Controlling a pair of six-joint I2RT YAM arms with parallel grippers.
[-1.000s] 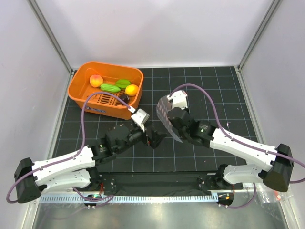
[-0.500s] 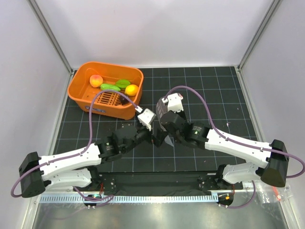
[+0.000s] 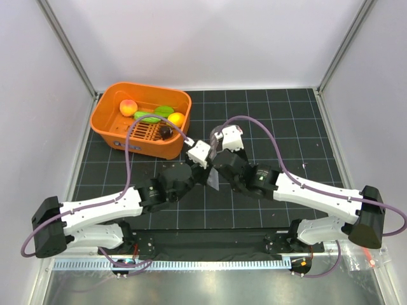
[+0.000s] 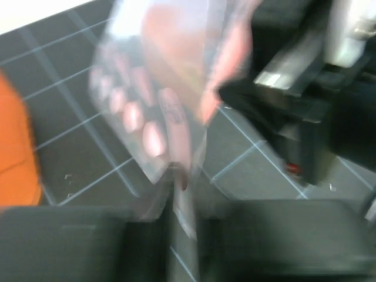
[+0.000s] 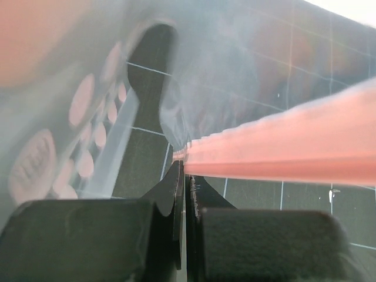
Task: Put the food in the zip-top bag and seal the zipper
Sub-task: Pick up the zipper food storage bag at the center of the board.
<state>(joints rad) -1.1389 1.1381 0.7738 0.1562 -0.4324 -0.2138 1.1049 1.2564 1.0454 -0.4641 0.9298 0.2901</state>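
The left wrist view is blurred: the bag [image 4: 158,111] smears, the basket [image 4: 14,153] is cut off at the edge, and the hold of the left pincer [image 4: 183,235] is unclear.

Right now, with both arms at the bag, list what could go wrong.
1. The right jaws pinch the zip-top bag right beside the zipper; a tug could tear or slip the film.
2. The left wrist view is blurred, so the left jaws' hold is unconfirmed; the bag may drop.
3. The food lies in the orange basket and both arms are occupied, so loading may stall.
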